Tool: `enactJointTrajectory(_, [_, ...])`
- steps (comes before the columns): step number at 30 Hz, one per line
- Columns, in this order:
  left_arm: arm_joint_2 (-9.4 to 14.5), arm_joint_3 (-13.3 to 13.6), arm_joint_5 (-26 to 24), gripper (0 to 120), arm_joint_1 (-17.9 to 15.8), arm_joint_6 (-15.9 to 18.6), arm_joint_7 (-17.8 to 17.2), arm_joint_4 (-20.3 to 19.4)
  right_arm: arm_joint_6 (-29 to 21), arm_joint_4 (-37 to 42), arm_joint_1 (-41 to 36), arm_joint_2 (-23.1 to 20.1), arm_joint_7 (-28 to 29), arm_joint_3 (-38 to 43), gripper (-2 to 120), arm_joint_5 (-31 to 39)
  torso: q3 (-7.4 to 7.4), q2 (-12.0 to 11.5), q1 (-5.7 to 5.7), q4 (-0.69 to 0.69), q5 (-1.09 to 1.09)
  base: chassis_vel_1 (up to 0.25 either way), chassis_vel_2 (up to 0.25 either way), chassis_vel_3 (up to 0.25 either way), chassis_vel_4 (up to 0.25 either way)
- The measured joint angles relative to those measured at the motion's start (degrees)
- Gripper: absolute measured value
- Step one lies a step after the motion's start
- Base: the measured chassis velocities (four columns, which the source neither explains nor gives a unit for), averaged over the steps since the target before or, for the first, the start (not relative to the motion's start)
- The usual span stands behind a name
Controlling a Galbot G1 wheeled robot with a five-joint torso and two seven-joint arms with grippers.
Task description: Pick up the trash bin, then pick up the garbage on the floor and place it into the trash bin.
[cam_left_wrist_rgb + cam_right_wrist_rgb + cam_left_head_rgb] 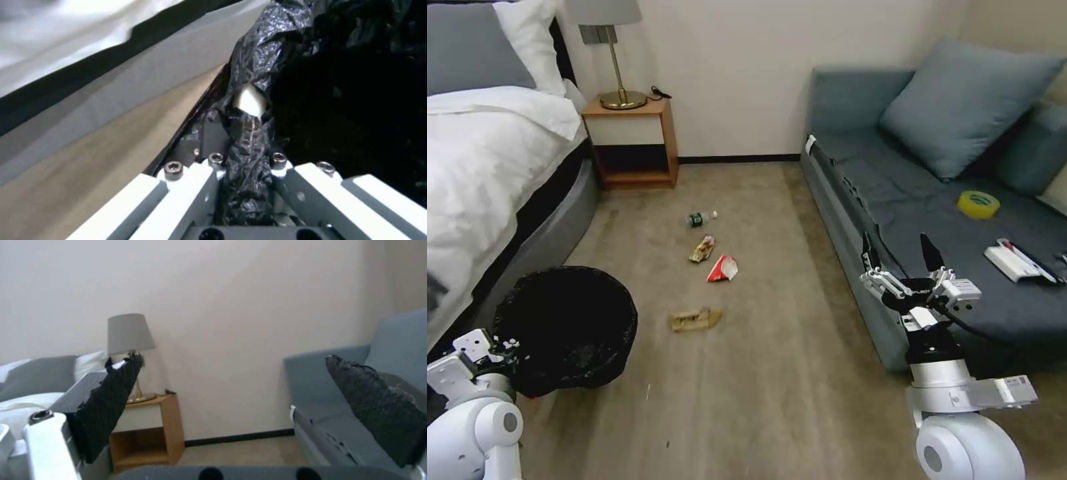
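The round trash bin lined with crinkly black plastic point(564, 327) is held off the beige carpet floor point(774, 400) beside the white-sheeted bed point(480, 173). The left gripper point(247, 156) is at the bin's near rim; in the left wrist view its fingers are clamped on the rim through the black liner.

Judged step: securing the bin; no litter has been collected.

The garbage lies well apart from the bin, mid-floor:
- crumpled brown paper bag point(696, 319), nearest the bin;
- red-and-white folded wrapper point(722, 269);
- shiny gold snack wrapper point(702, 249);
- small clear green-labelled bottle point(701, 218), farthest.

The right gripper point(902, 263) hovers by the grey-blue sofa point(907, 200), fingers apart and empty.

The next move calls for carrying the bin toward the garbage. No writing is legible.
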Motion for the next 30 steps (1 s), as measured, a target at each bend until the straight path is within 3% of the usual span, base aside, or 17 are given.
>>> enactJointTrajectory(14, [-0.1, -0.6, -0.5, 2, 0.3, -0.2, 0.0, -0.1, 1.4, -0.8, 0.2, -0.4, -2.0, -0.8, 100, -0.9, 0.00, 0.0, 0.00, 0.00, 0.01, -0.349, 0.346, 0.353, -0.350])
enactJointTrajectory(19, [-0.1, -0.6, -0.7, 2, 0.4, -0.3, 0.0, -0.1, 1.7, -1.2, 1.1, -1.3, -2.3, -2.0, 100, -1.4, 0.01, 0.0, 0.01, -0.02, 0.01, -0.254, 0.198, 0.183, -0.233])
enactJointTrajectory(27, [0.1, -0.5, -1.1, 2, 0.9, -0.3, 0.0, -1.2, -3.3, -3.7, 6.6, -9.0, 0.8, -9.6, 100, -0.3, -0.01, 0.0, 0.00, 0.00, 0.01, 0.014, -0.024, -0.015, 0.008])
enactJointTrajectory(30, [0.7, 0.8, -1.1, 2, 0.8, -0.3, 0.0, -1.3, -4.8, -7.1, 11.8, -17.6, 1.8, -16.3, 100, 3.5, -0.01, 0.0, 0.00, -0.02, 0.00, 0.036, -0.034, -0.035, 0.024])
